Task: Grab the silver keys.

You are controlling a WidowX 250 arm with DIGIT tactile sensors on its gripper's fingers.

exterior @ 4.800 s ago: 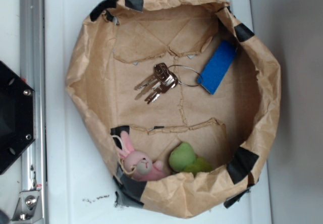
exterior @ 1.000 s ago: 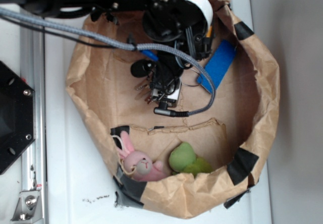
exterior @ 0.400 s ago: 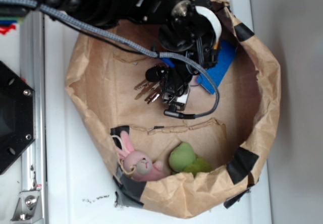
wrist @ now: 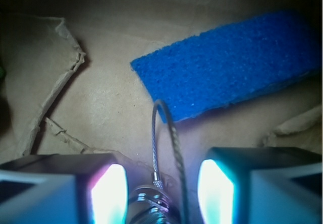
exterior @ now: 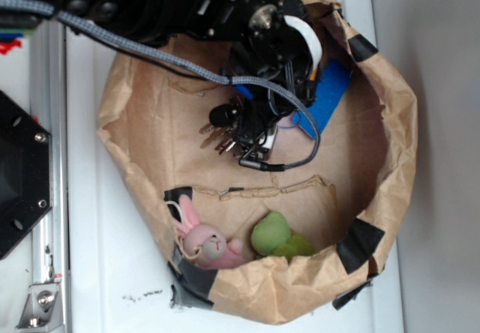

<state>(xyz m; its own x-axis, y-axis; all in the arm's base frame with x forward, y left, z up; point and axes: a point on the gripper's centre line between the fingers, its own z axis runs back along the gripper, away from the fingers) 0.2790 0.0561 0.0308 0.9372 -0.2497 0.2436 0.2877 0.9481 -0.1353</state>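
Note:
The silver keys (exterior: 218, 139) lie on the floor of a brown paper bin (exterior: 135, 153); only their tips show left of my gripper (exterior: 251, 134). Their blue tag (exterior: 326, 97) lies up and right. In the wrist view the key heads (wrist: 151, 206) and wire ring (wrist: 164, 138) sit between my two fingers (wrist: 108, 193), which stand apart on either side with gaps to the metal. The blue tag (wrist: 227, 62) lies beyond. The gripper is open, lowered over the keys.
A pink plush bunny (exterior: 206, 243) and a green plush toy (exterior: 277, 237) lie at the bin's near wall. The bin's crumpled walls with black tape (exterior: 360, 243) rise all round. A black mount (exterior: 19, 175) stands at the left.
The arm came into the bin from the top and came down over the keys. In the last half second the gripper shifted slightly left and up over the key heads.

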